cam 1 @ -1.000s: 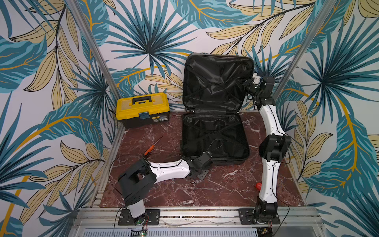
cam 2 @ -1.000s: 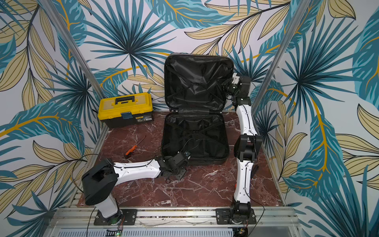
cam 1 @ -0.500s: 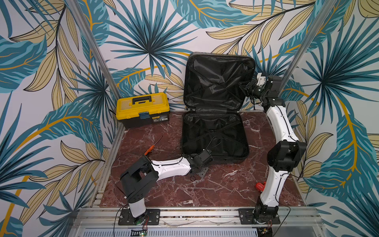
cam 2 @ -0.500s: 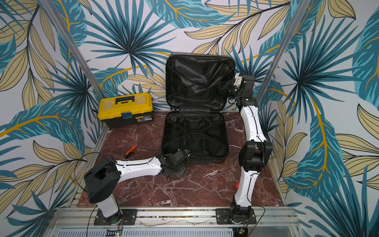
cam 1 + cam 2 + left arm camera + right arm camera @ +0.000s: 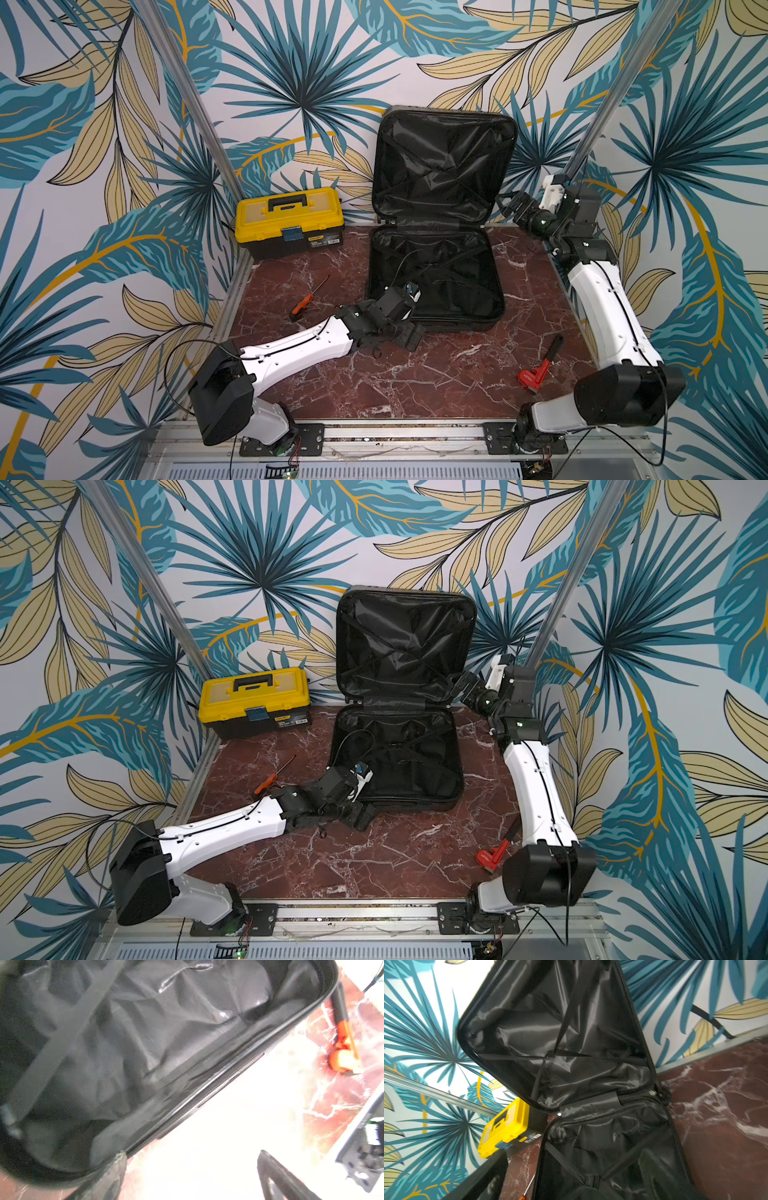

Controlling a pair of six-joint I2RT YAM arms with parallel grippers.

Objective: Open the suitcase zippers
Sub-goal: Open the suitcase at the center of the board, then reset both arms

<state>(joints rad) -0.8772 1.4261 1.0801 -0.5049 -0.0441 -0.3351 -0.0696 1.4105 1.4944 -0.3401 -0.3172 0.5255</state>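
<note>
Both arms (image 5: 299, 349) (image 5: 606, 307) are sporting glossy white shells, chunky black joints, and thin black cables running along them.

The suitcase (image 5: 436, 232) lies wide open at the far middle of the table (image 5: 415, 374): one black shell flat, the other upright against the far wall, both showing crinkled black lining with crossed straps. The zippers (image 5: 216, 1088) run undone along the rim; pulls are too blurred to place.

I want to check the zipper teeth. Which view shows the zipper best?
The left wrist view: the zipper runs close along the suitcase rim, teeth visible. In both top views it is too thin to see. The right wrist view shows only dark rim edges.
</note>
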